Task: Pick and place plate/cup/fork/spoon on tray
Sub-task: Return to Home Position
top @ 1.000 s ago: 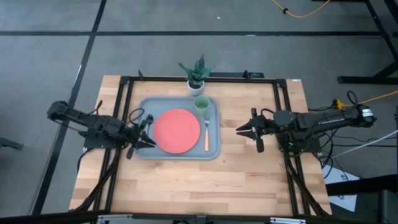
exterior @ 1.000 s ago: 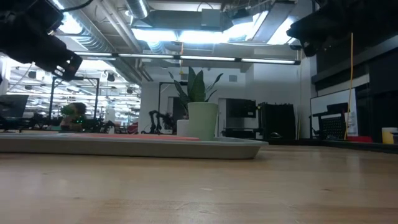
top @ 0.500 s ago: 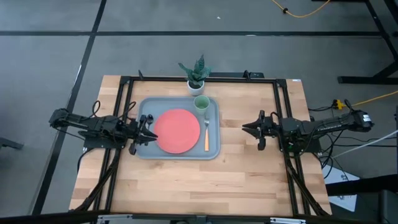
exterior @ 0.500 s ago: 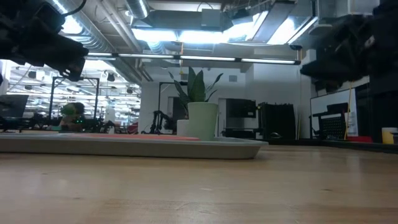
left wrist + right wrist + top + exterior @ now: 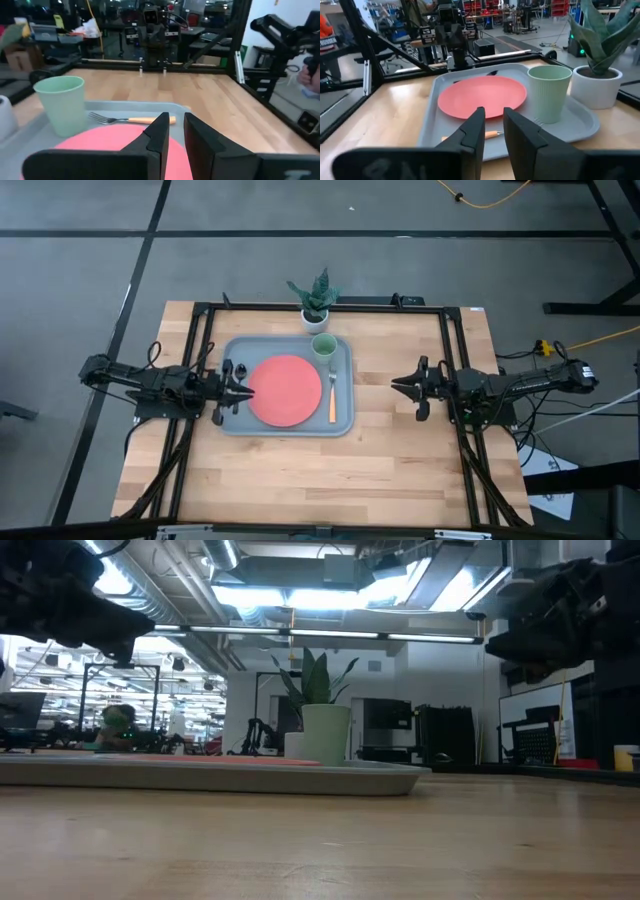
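Coral round plate [image 5: 284, 390] on rimmed blue-grey tray [image 5: 345, 421].

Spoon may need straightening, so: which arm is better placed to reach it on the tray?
Left. The left tool hovers at the left edge of the tray, close to the spoon. The right tool waits off the tray's right side, with the plate between.

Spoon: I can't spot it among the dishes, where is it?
In the high view, the spoon lies on the tray's left edge, left of the plate, near the left gripper.
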Controlling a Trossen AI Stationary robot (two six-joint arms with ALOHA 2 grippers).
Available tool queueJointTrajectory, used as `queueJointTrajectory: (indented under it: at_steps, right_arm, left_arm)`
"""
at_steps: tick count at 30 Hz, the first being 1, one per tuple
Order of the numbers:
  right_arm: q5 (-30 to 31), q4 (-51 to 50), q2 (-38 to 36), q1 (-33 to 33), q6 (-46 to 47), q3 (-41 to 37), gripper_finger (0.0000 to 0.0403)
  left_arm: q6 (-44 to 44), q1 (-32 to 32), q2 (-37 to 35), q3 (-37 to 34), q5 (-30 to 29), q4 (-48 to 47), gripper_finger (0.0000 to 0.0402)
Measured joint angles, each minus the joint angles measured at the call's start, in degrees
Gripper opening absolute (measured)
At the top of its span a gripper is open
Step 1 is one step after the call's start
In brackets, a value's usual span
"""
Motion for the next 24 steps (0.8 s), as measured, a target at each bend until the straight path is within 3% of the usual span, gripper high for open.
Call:
queueJointTrajectory:
  at_steps: [7,11,17,19,24]
  right_arm:
    - [0.07,1.55,-0.01,0.00,-5.15,0.04,0.0074]
    - [5.66,0.96,-1.14,0.04,-5.82,0.11,0.0074]
    - [8.66,-12.27,-4.42,0.00,4.48,0.13,0.0074]
    - [6.84,-13.91,-5.56,0.00,3.45,0.13,0.0074]
    - [-4.12,-14.89,-8.38,0.02,-4.63,0.13,0.0074]
  left_arm:
    - [6.27,0.00,0.11,0.00,0.09,-0.01,0.0051]
    - [6.26,0.00,0.11,0.00,0.06,-0.03,0.0051]
    - [6.26,0.00,0.11,0.00,0.06,-0.05,0.0051]
    - [6.26,0.00,0.11,0.00,0.06,-0.05,0.0051]
    - [6.26,0.00,0.11,0.00,0.07,-0.07,0.0051]
